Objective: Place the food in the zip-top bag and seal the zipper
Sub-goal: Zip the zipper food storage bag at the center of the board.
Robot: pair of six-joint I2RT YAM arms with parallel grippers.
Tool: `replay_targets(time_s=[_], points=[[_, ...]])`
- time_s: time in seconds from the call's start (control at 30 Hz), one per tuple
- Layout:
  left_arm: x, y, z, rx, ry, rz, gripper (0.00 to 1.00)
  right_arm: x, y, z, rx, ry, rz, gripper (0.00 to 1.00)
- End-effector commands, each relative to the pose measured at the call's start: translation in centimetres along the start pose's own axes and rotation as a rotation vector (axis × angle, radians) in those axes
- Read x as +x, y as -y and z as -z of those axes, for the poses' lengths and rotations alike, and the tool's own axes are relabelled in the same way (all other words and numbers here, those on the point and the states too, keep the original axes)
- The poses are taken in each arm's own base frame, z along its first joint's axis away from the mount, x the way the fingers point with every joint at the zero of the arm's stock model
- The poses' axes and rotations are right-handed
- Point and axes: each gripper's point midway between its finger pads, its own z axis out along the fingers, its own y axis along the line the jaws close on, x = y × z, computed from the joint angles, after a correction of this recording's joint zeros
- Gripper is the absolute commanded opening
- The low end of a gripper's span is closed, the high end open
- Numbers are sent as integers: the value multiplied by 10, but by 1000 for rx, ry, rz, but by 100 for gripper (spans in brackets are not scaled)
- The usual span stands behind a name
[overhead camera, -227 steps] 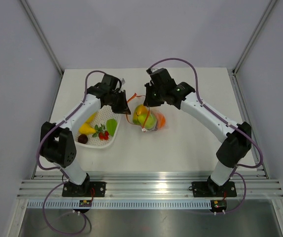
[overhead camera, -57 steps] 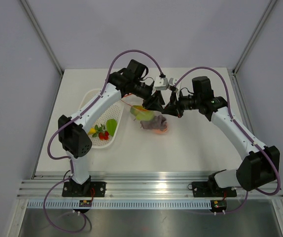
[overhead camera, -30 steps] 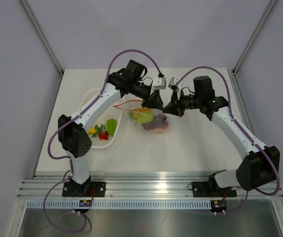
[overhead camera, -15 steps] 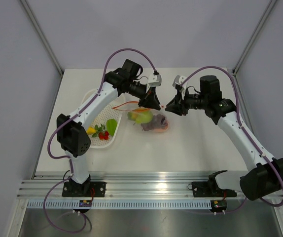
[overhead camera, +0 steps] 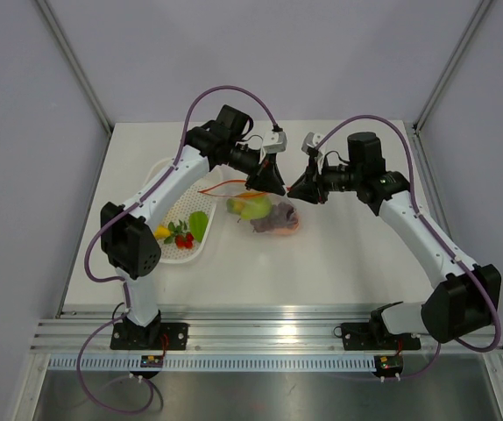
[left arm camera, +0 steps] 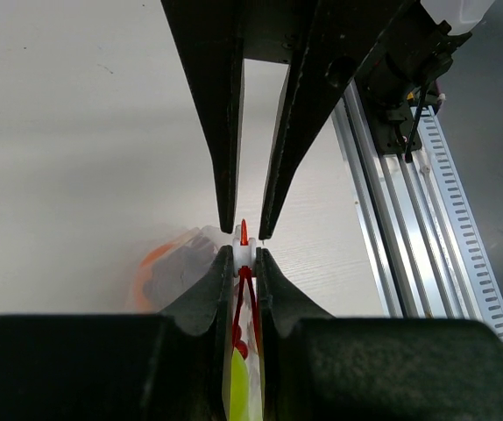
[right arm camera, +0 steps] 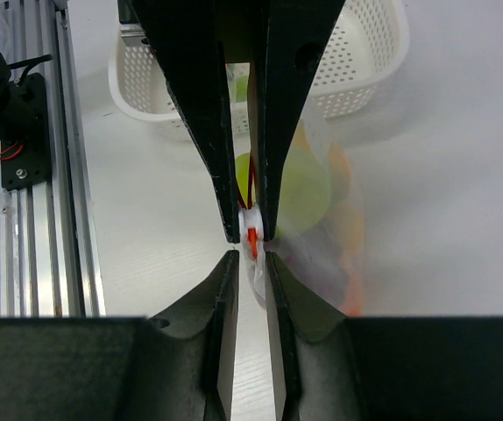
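Fingers of the left gripper (left arm camera: 244, 256) are clenched on the white slider (left arm camera: 243, 252) of the zipper (overhead camera: 220, 185), at the centre of the left wrist view. The fingers of the right gripper (right arm camera: 251, 256) stand slightly parted just before it, grasping nothing (tip to tip with the left pair). The zip-top bag (overhead camera: 265, 216) rests below at mid-frame of the top view, holding fruit (overhead camera: 251, 207), on the tabletop (overhead camera: 348, 254). Sealing well probably means closing the right fingers squarely on the slider, then drawing straight along the strip while the left end holds it taut. More food (overhead camera: 181, 237) lies in the basket (right arm camera: 365, 79).
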Motion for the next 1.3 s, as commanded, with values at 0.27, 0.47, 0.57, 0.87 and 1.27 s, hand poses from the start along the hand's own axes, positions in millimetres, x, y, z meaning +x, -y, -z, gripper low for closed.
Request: replay_targets(time_s=[0.27,0.47,0.57,0.87,1.27], points=[[-33,15,9,14,72,-79,0,-12,-7,-16,-63,43,17,5],[-30,13,8,9,65,-67,0,-14,4,-12,22,34,7,0],[-26,13,8,3,56,-58,0,-22,11,-5,114,79,35,0],[-13,8,10,-9,37,-18,0,-29,21,15,272,126,87,0],[9,6,28,-58,22,68,0,-36,71,37,545,212,12,0]])
